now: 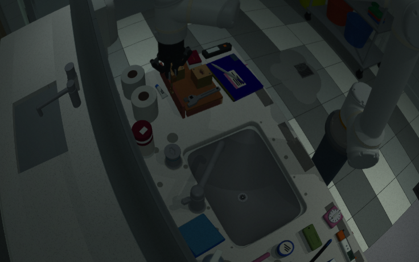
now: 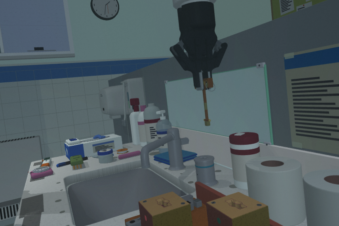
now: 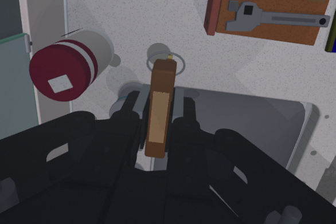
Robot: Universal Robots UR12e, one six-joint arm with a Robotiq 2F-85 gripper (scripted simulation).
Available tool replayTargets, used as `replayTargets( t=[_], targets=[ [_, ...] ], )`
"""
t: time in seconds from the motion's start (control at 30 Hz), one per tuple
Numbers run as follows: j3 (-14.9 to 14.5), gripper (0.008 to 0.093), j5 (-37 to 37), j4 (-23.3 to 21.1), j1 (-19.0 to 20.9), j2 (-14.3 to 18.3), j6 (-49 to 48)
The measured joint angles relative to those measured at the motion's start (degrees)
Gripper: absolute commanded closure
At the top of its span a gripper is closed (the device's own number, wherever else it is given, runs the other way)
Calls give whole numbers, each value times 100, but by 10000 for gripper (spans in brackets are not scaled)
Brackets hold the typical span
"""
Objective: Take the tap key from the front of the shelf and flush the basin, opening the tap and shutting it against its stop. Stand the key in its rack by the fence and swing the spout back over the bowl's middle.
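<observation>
The brown tap key hangs upright from my gripper, whose fingers clamp its flat handle, high above the counter between the basin and the orange shelf. In the side camera the gripper is over the shelf's wall-side edge, near two tan rack blocks. The tap stands at the basin's back rim, its spout reaching diagonally over the bowl's near corner, off the drain. A short grey cylinder stands beside the tap.
Two toilet rolls stand by the wall next to the shelf, with a red-capped canister further along. A grey spanner lies on the shelf and a blue mat beyond it. A blue pad and small toiletries crowd the far counter.
</observation>
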Motion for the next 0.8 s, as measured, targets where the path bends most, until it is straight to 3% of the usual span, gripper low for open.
replayTargets(
  t=[0.8],
  targets=[
    [-65,934,0,8,-703,57,-703]
  ],
)
